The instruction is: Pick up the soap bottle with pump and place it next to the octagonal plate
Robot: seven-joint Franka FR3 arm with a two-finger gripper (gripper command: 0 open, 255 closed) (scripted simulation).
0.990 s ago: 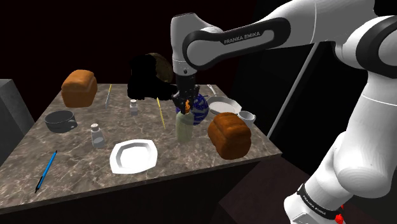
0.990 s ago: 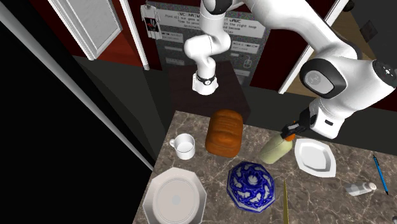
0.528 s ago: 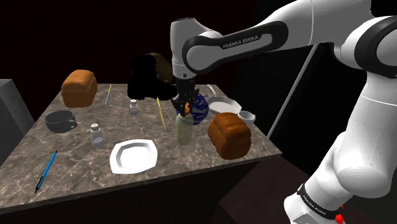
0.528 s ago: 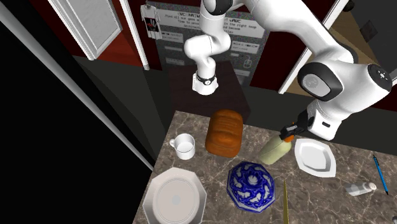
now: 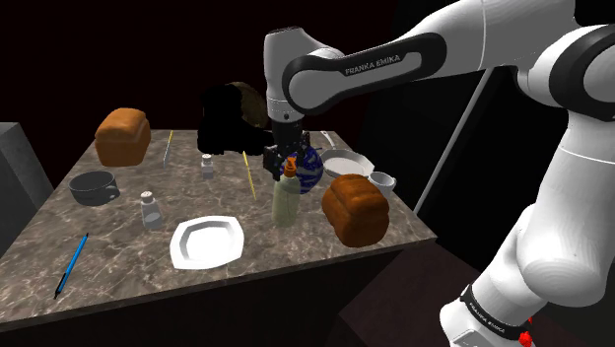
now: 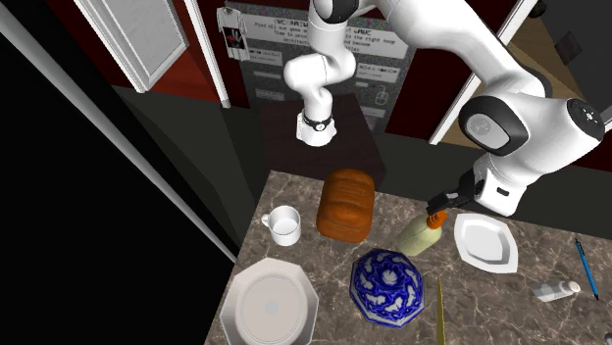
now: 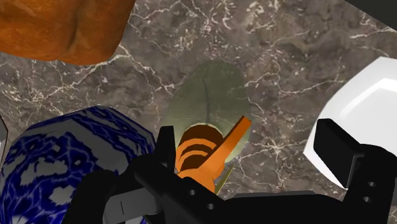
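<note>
pale-green soap bottle point(image 5: 286, 200) now clear beneath the spread end effector point(image 7: 249, 137).

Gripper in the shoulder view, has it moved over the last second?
Yes. The gripper has sunk slightly and opened its fingers, uncovering the orange pump of the soap bottle.

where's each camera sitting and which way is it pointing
Shoulder view: beside and behind the robot, looking down over the dark marble table; the white arm reaches up and left, black gripper over the pale green soap bottle with orange pump.
Second exterior view: high across the table, facing the arm's base on its dark stand; most of the arm shows.
Wrist view: on the hand, looking down at the pump; both black fingers show, apart.
Shared: all three show the bottle, brown bread loaf and blue patterned dish.
</note>
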